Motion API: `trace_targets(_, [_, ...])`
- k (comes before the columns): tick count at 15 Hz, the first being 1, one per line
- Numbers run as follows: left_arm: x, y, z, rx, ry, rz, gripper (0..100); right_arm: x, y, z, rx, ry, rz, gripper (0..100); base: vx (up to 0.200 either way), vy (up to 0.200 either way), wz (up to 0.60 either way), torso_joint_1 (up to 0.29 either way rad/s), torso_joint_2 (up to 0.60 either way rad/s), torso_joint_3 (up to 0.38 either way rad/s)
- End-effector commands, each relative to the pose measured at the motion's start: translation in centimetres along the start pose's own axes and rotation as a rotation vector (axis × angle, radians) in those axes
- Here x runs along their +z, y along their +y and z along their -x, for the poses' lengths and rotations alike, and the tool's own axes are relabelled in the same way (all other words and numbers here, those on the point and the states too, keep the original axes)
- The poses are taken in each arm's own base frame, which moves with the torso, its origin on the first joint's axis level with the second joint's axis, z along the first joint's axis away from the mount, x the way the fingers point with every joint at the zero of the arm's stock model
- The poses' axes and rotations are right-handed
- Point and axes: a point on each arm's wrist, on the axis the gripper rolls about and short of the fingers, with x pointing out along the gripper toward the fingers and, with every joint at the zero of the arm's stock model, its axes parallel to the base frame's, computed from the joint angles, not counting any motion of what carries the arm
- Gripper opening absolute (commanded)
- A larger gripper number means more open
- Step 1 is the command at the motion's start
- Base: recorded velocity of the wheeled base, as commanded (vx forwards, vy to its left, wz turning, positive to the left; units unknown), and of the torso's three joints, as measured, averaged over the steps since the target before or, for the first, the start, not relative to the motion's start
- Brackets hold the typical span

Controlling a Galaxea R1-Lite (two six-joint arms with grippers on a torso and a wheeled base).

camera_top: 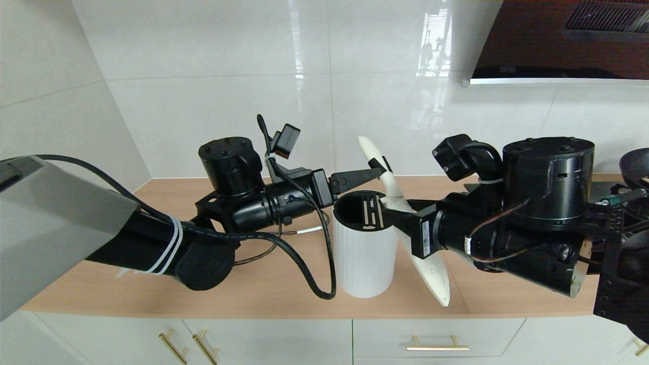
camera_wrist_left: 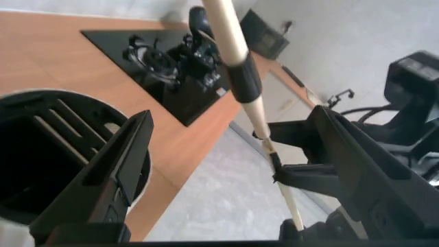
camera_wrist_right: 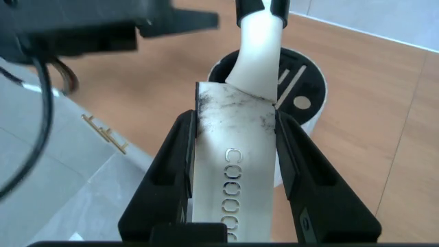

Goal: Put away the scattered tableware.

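While the white knife point(camera_top: 431, 268) is held tight by its wide end in the right gripper point(camera_wrist_right: 234, 137), just right of the white holder point(camera_top: 365, 258) on the wooden counter point(camera_top: 253, 289), its thin handle is flanked by the wide-open left gripper point(camera_wrist_left: 232, 120).

White knife, tilted, handle uppermost, blade beside upright white ribbed utensil holder point(camera_top: 365, 258) on wooden countertop point(camera_top: 253, 291)

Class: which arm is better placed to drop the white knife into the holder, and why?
Probably right: the right gripper is shut on the knife beside the holder. The left gripper stands open around its handle, gripping nothing.
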Motion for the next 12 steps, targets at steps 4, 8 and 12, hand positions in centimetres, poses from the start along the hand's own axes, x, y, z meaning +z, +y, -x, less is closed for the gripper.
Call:
trace_targets(4, [-0.6, -0.3, -0.7, -0.030, 0.003, -0.006, 100, -0.7, 0.7, -0.8, 0.020, 0.009, 0.000, 0, 0.000, 0.000, 0.00, 0.000, 0.00, 0.000])
trace_targets(8, [-0.4, -0.8, -1.2, -0.052, -0.002, -0.017, 100, -1.0, 0.8, -1.4, 0.021, -0.004, -0.003, 0, 0.000, 0.000, 0.00, 0.000, 0.00, 0.000])
trace_targets(12, [-0.2, -0.9, -1.1, -0.055, -0.011, -0.023, 100, -1.2, 0.8, -1.5, 0.020, 0.004, -0.007, 0, 0.000, 0.000, 0.00, 0.000, 0.00, 0.000])
